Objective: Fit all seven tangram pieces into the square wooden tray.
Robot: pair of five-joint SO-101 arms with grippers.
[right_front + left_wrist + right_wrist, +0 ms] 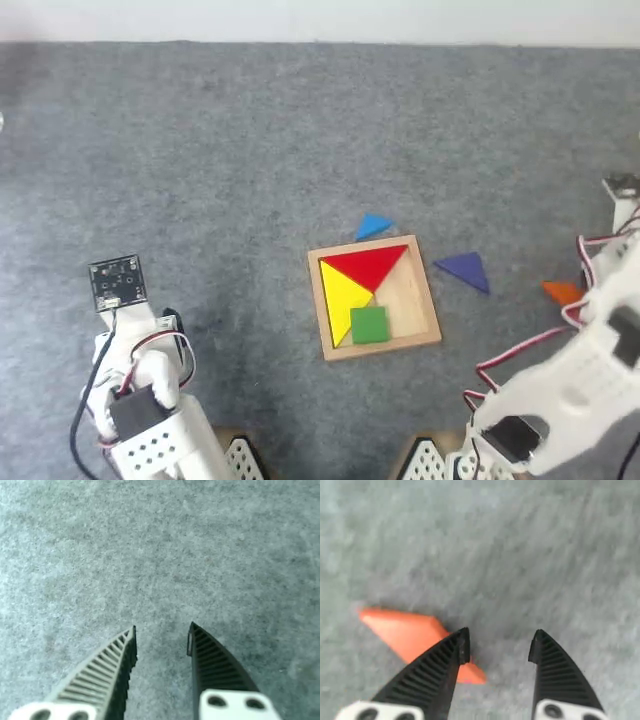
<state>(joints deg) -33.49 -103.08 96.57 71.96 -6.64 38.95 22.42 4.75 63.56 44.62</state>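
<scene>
The work surface is a grey, felt-like mat, bounded at the far edge by a pale strip of wall. The right arm is stationed at the near right. Its right gripper is held low over the mat with the ribbed fingers apart; one finger overlaps the orange piece and the other stands over bare mat. The step in hand is judged to be the pick-up of this piece. For a sound grasp, the gripper should be centred so that both fingers straddle the piece across its narrow width. It should then be lowered fully to the mat before closing, since the piece is thin and lies flat. The left arm is parked at the near left, with the fingers of the left gripper spread over bare mat. The square wooden tray, pale and raised-rimmed, lies at the centre. Seated in it are a red triangle along the far side, a yellow triangle on the left and a green square at the near edge; the right portion is bare wood. A purple triangle lies just right of the tray, and a smaller blue triangle just beyond its far edge. The orange piece, apparently a parallelogram, lies well to the right. All pieces are flat, matt and sharp-cornered.
</scene>
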